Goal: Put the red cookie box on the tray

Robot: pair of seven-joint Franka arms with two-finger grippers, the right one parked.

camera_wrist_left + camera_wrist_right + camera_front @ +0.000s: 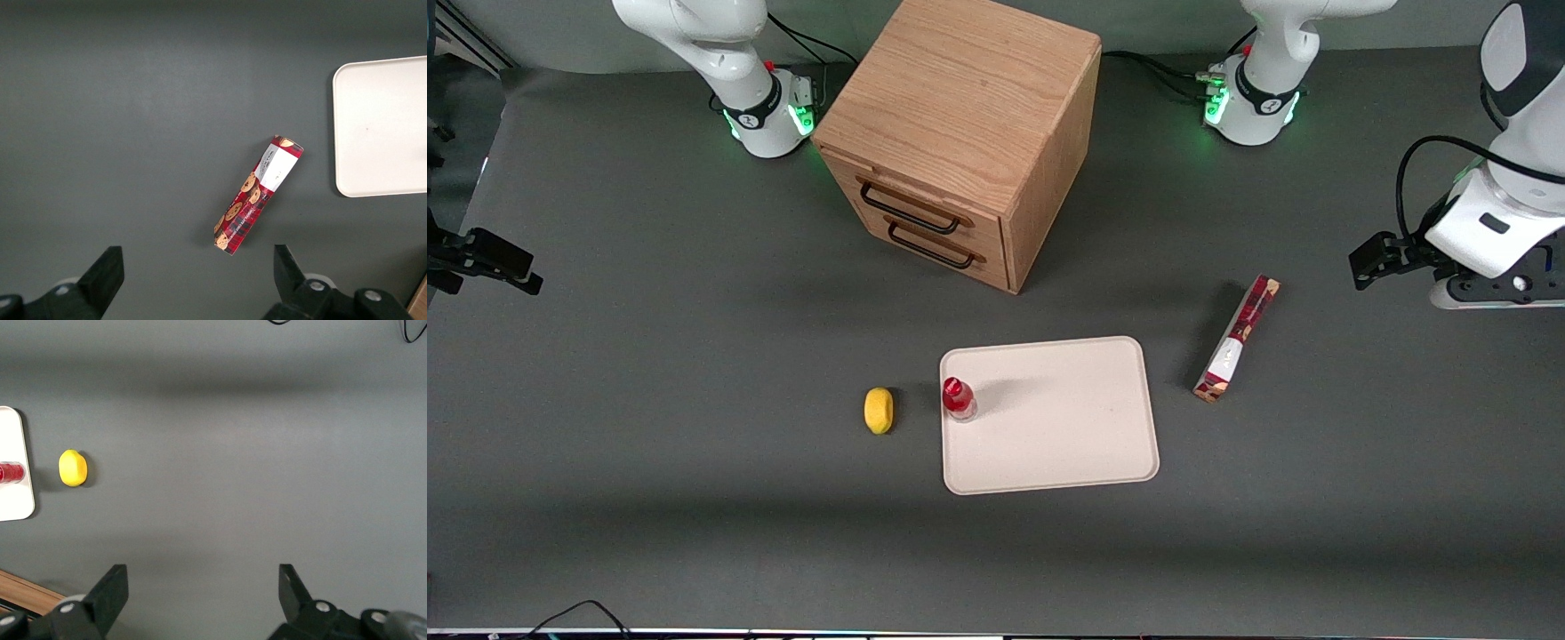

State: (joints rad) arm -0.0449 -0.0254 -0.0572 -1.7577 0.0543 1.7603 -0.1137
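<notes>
Grey table [649, 356] | red cookie box [259, 194] off tray [380, 127], tray cropped | pincer [199, 273] released above box

Tray [373, 127] cut off by wrist-view edge; gripper [198, 280] fingers [107, 270] partly cropped.

Under me a dark grey counter [649, 373] spreads out, evenly lit, carrying a wooden drawer cabinet [960, 133] with two black handles.
</notes>
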